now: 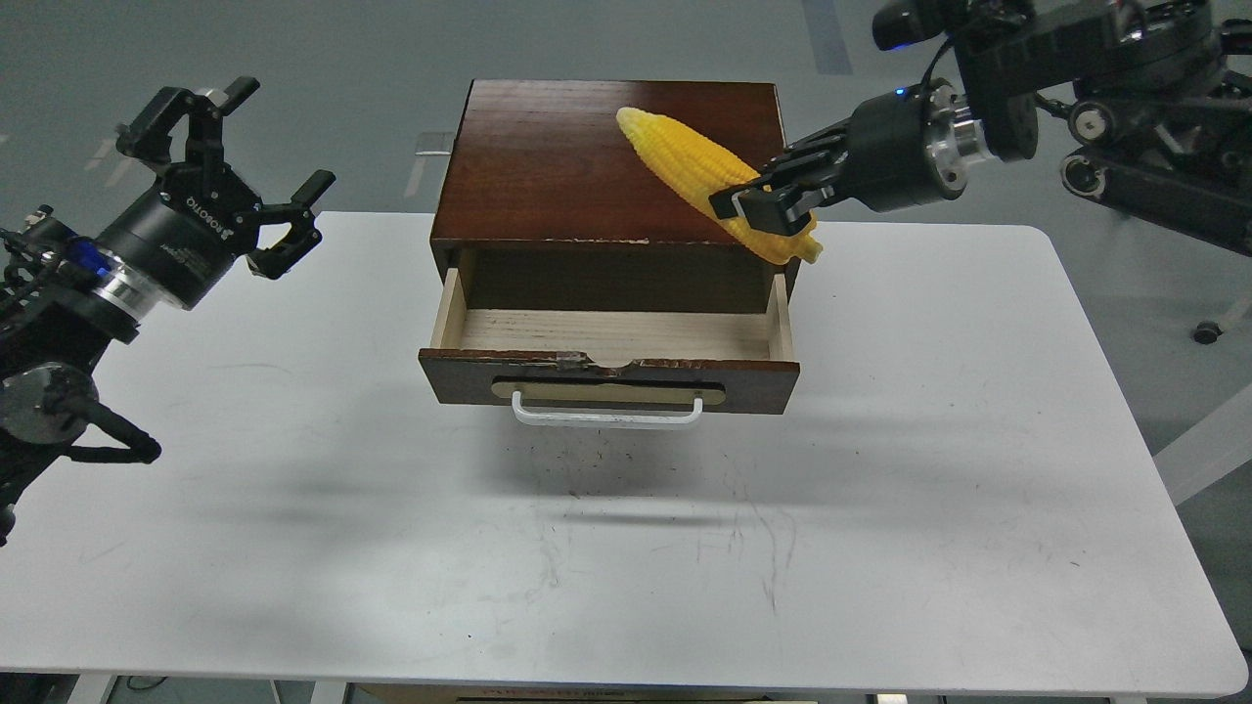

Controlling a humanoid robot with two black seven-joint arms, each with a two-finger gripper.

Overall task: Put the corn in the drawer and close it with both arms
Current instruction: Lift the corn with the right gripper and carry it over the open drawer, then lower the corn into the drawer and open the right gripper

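Observation:
The dark brown drawer [608, 376] stands pulled open at the middle of the white table, its pale inside bare, its white bar handle [606, 411] facing me. My right gripper [758, 205] is shut on the yellow corn [699, 176] near its thick end and holds it in the air over the cabinet's right front corner, tapered tip pointing up-left. My left gripper [235, 161] is open and empty, raised over the table's far left, well apart from the drawer.
The brown cabinet top [611, 161] sits behind the open drawer. The white table [626, 548] stretches in front, its surface scuffed. Grey floor lies beyond, with caster-wheeled legs at the far right.

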